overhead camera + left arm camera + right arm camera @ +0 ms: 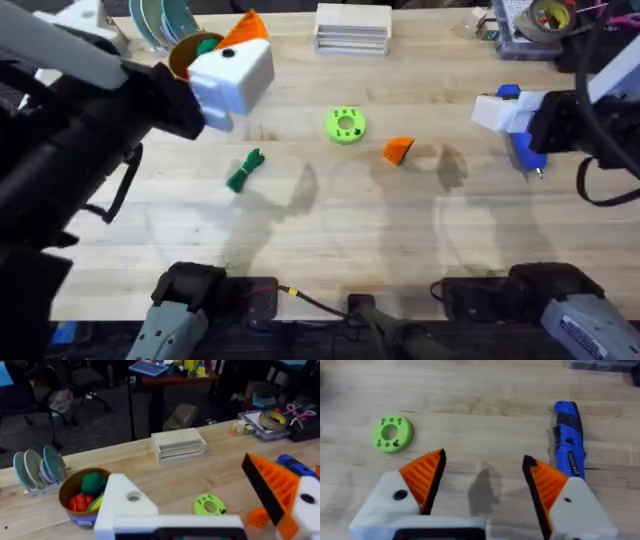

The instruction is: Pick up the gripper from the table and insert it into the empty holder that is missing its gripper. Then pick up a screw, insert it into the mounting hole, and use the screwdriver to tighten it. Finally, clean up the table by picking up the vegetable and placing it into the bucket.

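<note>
Right hand (482, 477) spread beside screwdriver (568, 446).

The bright blue pen-shaped screwdriver (524, 148) is partly covered by the right gripper at the overhead frame's right; its thin bit is barely discernible.

Bare table around vegetable (243, 170); disc (345, 125) beyond.
</note>
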